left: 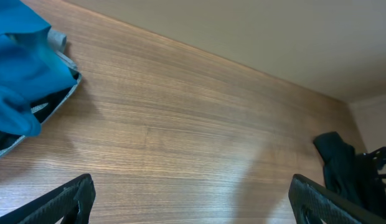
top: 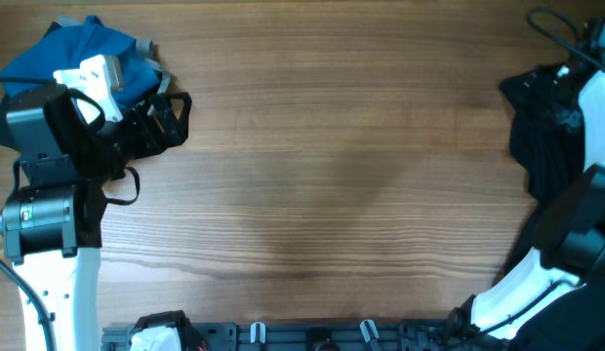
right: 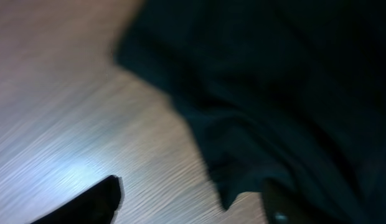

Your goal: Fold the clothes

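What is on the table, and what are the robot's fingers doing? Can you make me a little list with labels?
black garment: bunched in a heap at the table's right edge, not folded yet
blue shirt: crumpled at the far left corner
grey cloth: peeking out beside the blue shirt
left fingers: open, holding nothing, close to the blue shirt
right fingers: open, right above the black garment's edge, picture blurry
table: wooden

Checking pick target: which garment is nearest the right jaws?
The black garment, bunched at the table's right edge below the right jaws. The blue shirt lies in the opposite, far-left corner.
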You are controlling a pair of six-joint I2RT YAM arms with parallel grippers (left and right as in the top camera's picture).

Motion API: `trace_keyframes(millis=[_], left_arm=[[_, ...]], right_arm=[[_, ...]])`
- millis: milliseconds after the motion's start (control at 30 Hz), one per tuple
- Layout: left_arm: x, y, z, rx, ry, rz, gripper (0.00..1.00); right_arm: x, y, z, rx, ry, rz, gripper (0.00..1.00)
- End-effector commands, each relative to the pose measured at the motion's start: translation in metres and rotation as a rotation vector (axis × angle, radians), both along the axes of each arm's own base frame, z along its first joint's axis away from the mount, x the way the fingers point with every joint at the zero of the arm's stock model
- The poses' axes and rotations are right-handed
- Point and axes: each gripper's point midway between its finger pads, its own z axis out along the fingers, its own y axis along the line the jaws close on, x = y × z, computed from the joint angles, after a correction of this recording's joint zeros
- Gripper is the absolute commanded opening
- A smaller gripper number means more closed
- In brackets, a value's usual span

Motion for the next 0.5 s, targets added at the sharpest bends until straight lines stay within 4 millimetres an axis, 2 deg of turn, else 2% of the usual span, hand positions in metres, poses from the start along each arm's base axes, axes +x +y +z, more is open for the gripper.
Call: trace_keyframes(millis=[0, 33, 133, 233, 300, 400, 467], left_arm=[[-0.001, -0.006, 0.011, -0.018, -0.024, -0.022, 1.00], [-0.001, -0.006, 0.011, -0.018, -0.025, -0.022, 1.00], [-0.001, -0.006, 0.011, -0.018, -0.022, -0.022, 1.00], [-0.002, -0.006, 0.008, -0.020, -0.010, -0.021, 1.00], [-0.004, -0.006, 0.007, -0.021, 0.000, -0.021, 1.00], [-0.004, -0.006, 0.007, -0.021, 0.000, -0.021, 1.00], [-0.003, -0.005, 0.006, -0.016, 0.000, -0.015, 1.00]], right_arm=[[-0.002, -0.015, -0.030, 0.104, 0.009, -0.008, 0.71], [-0.002, -0.013, -0.047, 0.149, 0.026, 0.013, 0.75], [-0.004, -0.011, -0.073, 0.164, 0.072, 0.038, 0.76], [-0.012, -0.016, -0.094, 0.135, 0.120, 0.021, 0.76], [-0.016, -0.015, -0.103, 0.145, 0.139, 0.019, 0.72], [-0.013, -0.009, -0.097, 0.174, 0.113, 0.032, 0.18], [0.002, 0.010, -0.070, 0.261, 0.007, 0.082, 0.08]])
